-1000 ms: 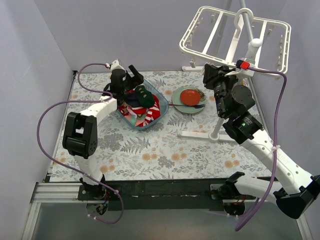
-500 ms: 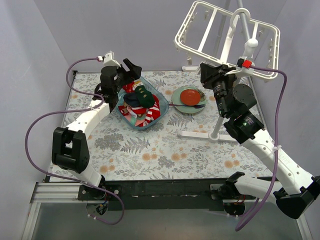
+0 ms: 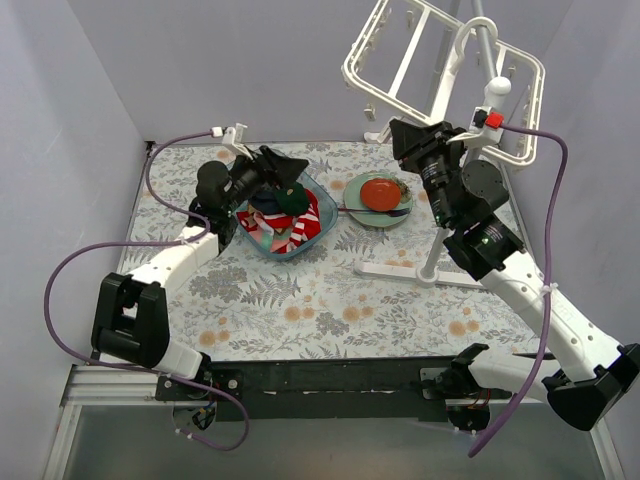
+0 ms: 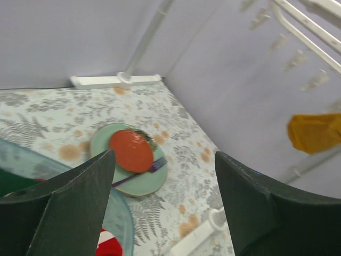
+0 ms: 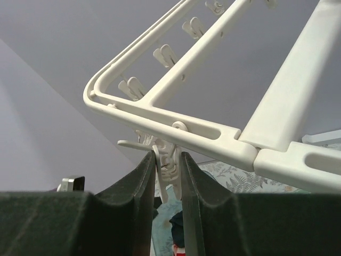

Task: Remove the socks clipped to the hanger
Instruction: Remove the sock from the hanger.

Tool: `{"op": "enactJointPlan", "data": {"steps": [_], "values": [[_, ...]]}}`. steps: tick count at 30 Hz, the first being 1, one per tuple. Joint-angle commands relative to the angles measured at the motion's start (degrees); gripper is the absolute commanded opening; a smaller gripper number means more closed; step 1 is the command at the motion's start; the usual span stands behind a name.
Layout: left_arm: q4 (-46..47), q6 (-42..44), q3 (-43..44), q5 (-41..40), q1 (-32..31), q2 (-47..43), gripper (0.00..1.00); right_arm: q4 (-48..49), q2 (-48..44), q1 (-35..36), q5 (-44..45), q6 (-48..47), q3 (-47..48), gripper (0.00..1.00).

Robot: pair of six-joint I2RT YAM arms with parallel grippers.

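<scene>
The white hanger (image 3: 440, 60) hangs tilted at the top right. My right gripper (image 3: 405, 140) is shut on one of its small dangling clips (image 5: 169, 160), just under the corner of the hanger's frame (image 5: 213, 133). No sock shows in that clip. A mustard yellow sock (image 4: 314, 132) shows under the hanger's bars in the left wrist view. Red, striped and dark socks (image 3: 285, 215) lie piled in the blue tub (image 3: 312, 238). My left gripper (image 3: 285, 170) is open and empty over the tub's far edge, pointing right.
A green plate (image 3: 398, 215) with a round red-orange object (image 3: 380, 192) and a fork sits right of the tub; it also shows in the left wrist view (image 4: 146, 181). The hanger stand's white base (image 3: 420, 272) lies at centre right. Walls close in on three sides.
My left gripper has swung right and now points across the tub. My right gripper has shifted left and up a little, and the hanger has tilted further with it.
</scene>
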Motion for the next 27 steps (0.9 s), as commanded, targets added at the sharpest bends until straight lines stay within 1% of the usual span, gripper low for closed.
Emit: {"op": "enactJointPlan", "data": {"steps": [1,7,13,17,22,27], "values": [[11.5,-0.9,-2.2,9.4,-4.3,-3.0,0.74,2.4,1.4,0.7,-6.9,4.6,3.0,0.01],[16.2,0.3,-0.7,12.4,-10.4,-0.3,0.73,2.7,1.7,0.7,-8.0,6.0,2.9,0.01],[18.3,1.4,4.9,14.9,-15.8,4.6,0.73,3.2,1.5,0.7,-8.7,6.6,2.4,0.01],[21.0,1.6,4.8,14.9,-16.6,5.8,0.75,2.1,0.5,0.6,-8.4,6.8,2.6,0.01],[22.8,4.1,4.6,13.5,-18.1,7.5,0.77,2.1,-0.2,0.7,-9.4,8.4,2.6,0.01],[25.4,7.3,4.5,7.7,-20.2,10.0,0.77,1.3,0.5,0.7,-11.5,12.6,2.9,0.01]]}}
